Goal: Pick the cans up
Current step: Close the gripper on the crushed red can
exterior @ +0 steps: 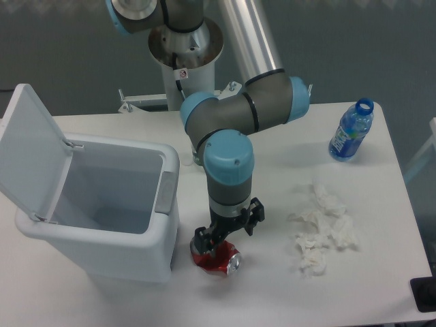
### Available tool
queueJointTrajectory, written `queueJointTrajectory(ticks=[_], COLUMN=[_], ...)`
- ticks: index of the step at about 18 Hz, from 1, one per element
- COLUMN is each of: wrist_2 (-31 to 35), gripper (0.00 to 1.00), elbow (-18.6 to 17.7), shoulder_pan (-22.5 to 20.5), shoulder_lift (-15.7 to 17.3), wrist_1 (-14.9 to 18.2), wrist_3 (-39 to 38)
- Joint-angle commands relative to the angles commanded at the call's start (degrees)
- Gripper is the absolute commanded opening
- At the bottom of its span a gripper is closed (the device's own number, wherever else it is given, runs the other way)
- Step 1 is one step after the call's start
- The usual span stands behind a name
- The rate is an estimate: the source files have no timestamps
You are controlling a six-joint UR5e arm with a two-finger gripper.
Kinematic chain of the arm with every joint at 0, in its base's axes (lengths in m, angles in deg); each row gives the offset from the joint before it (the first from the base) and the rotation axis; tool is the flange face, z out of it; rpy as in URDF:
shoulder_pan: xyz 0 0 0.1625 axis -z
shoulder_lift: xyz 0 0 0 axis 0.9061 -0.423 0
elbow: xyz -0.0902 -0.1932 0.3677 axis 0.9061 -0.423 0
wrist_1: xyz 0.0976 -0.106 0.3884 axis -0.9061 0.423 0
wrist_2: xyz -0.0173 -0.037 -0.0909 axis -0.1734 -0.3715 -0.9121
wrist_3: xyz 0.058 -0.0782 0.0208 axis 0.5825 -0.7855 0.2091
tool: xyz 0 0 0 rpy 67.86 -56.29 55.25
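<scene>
now the crushed red can lies on its side on the white surface, just beside the front right corner of the open bin. your gripper is over it, still clear above the can; its body hides the fingertips, so you cannot tell from this view how wide the jaws stand, but they do not have the can yet. note that contact is not made yet.

handling, as a judgement: thin dented metal, light, stiff only along its creases. it will likely give further under a hard squeeze, and the painted wall may be slick. you should take it across the flattened red middle, where the two faces lie closest, not over the silver end, which looks rounder and could roll out. a light can may also skid toward the bin wall if only one finger meets it first.

count: one can; one blue-labelled bottle upright at the far right of the surface, well apart; one bin, lid up; one loose cluster of crumpled white tissue to the right of the can.
</scene>
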Motion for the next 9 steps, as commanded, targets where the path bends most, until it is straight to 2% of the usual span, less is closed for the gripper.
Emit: queueJointTrajectory(ticks=[9], wrist_2=[0.09], gripper=[1.0], elbow=[-0.7], shoulder_pan=[0.53], shoulder_lift=[-1.5], wrist_1=[0.0], wrist_3=[-5.64])
